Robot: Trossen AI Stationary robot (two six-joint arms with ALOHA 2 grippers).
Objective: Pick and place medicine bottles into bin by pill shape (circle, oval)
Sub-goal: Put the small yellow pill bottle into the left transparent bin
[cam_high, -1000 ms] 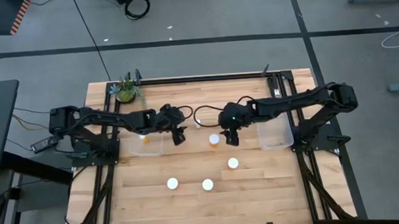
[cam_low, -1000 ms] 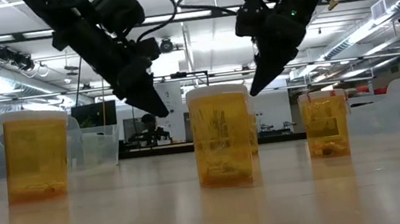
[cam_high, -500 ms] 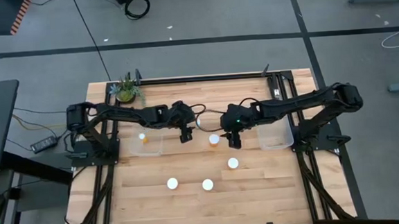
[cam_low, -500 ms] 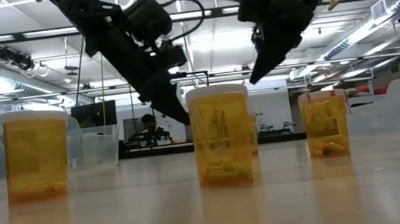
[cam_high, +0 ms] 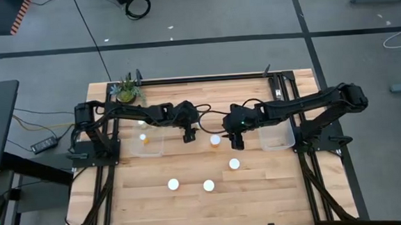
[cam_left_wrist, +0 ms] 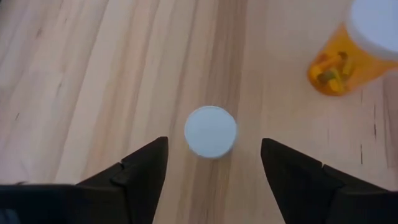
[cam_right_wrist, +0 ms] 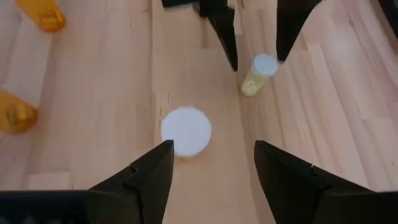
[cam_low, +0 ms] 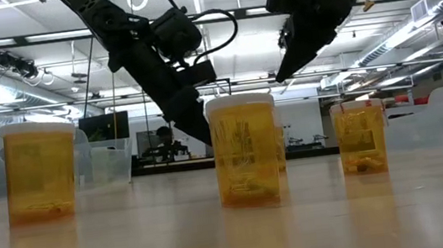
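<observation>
Left claw (cam_high: pixel 188 136), fingers wide, poised over one white-capped medicine bottle (cam_left_wrist: pixel 211 130). Right claw (cam_high: pixel 236 142), fingers apart, empty, above another bottle (cam_right_wrist: pixel 186 131) near tabletop (cam_high: pixel 192 204) centre. High view: three more caps toward 6 o'clock, two bottles in left bin (cam_high: pixel 145 145). Low view: three orange bottles upright.

Pale, light-brown wooden tabletop (cam_high: pixel 192 197) shows parallel plank grain with darker streaks. Small translucent orange medicine bottles with round white caps (cam_low: pixel 244 150) stand on it; yellow-orange pills show through one body (cam_left_wrist: pixel 339 65). From above, white cap discs (cam_high: pixel 173 185) read plain, unmarked. Two clear, colourless plastic bins (cam_high: pixel 275 136) flank the centre. Both jointed robot arms (cam_high: pixel 291 108) are matt black throughout. Green-leaved potted plant (cam_high: pixel 126 91) sits at the corner. Surrounding floor is grey.
</observation>
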